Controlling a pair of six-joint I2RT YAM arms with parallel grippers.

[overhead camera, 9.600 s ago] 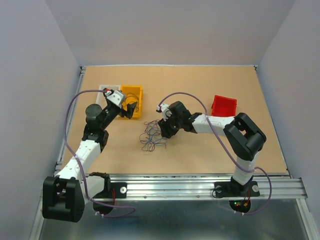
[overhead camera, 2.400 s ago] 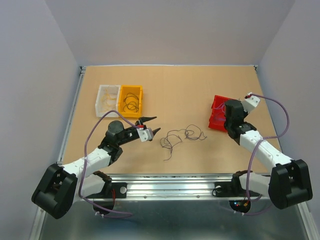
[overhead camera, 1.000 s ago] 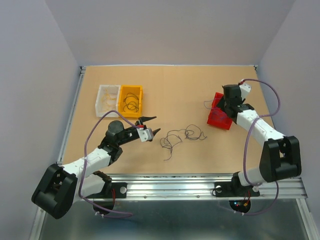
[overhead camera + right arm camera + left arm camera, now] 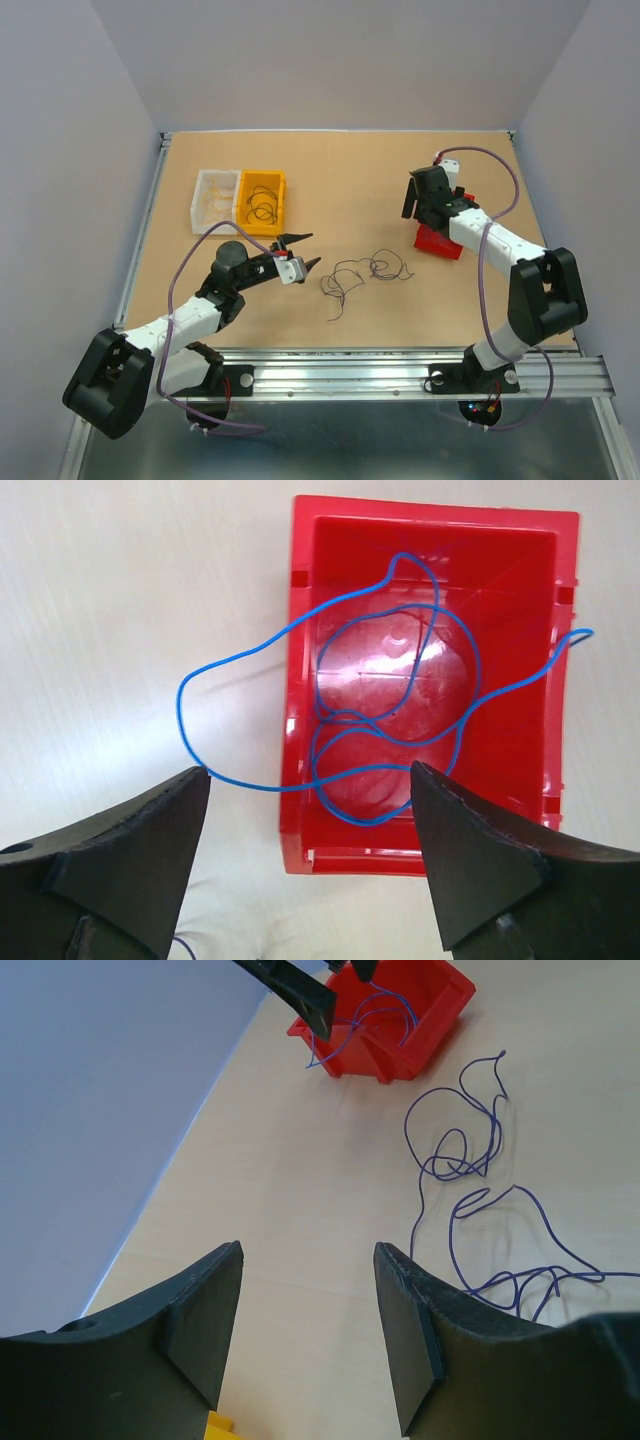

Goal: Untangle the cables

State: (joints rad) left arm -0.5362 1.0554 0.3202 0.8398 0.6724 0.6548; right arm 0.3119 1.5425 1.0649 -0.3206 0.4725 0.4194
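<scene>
On my overhead feed I see a tan wooden worktop [image 4: 350,180], boxed in by pale grey walls [image 4: 340,60] at the back and on both sides. Two small bins sit on its far left, touching side by side: a clear bin [image 4: 215,174] on the outside and a yellow bin [image 4: 263,175] just to its right. Well apart from them, on the right half, is a red bin [image 4: 438,244], partly covered in that view. The feed looking straight down on it shows it rectangular, upright and open side up, with a glossy floor. An aluminium rail [image 4: 380,372] runs along the near edge of the worktop.
</scene>
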